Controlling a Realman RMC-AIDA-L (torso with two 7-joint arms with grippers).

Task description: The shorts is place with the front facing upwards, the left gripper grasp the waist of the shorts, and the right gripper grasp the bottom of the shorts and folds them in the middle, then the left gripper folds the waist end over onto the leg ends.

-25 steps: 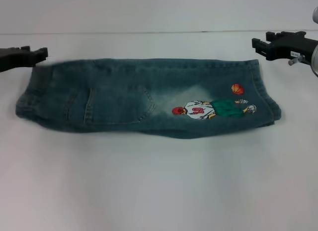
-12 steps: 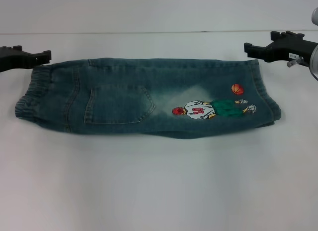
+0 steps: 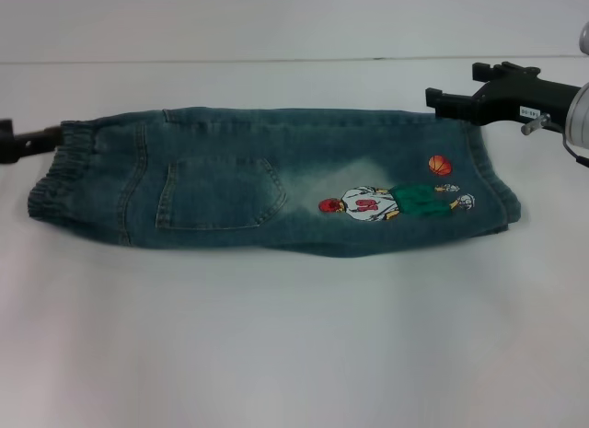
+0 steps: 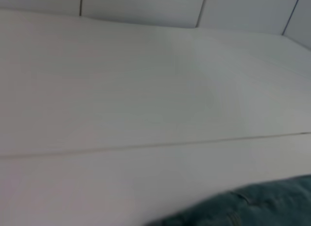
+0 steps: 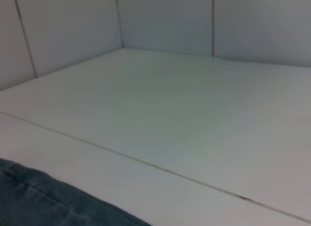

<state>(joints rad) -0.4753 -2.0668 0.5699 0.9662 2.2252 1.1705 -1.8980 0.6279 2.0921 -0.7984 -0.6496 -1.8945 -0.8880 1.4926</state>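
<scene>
Left pincer (image 3: 20,143) sat at the far-left edge of the head view, only a black stub showing, tip right at the far corner of the waist (image 3: 55,170). It was wide open, with no cloth in it. Right pincer (image 3: 442,101), white label visible, was at the far corner of the leg ends (image 3: 492,184), fingertips touching or just over the denim edge. It was wide open too; no cloth was visibly lifted.

Shorts (image 3: 267,184) lay flat on the tabletop (image 3: 294,354), already folded in half lengthwise: one narrow strip, waist toward the robot's left, hems toward its right. Patch pocket (image 3: 216,196) faced up, cartoon print (image 3: 391,202) nearer the hems. Both wrist views caught only a sliver of denim at the frame edge, left wrist (image 4: 252,206) and right wrist (image 5: 43,199).

Handling, my read: soft washed denim, light, limp but with some body, doubled now so thicker at the edges. It should drape, not hold shape. The gathered elastic band looked like the bulkiest, most grippable spot; pinch both layers there, at the far corner, or the lower layer drags. Not fragile, not slippery on this surface as far as I could judge.

Tabletop was plain white, matte, with one thin seam line running across behind the shorts. White panelled walls behind it in the wrist views.
</scene>
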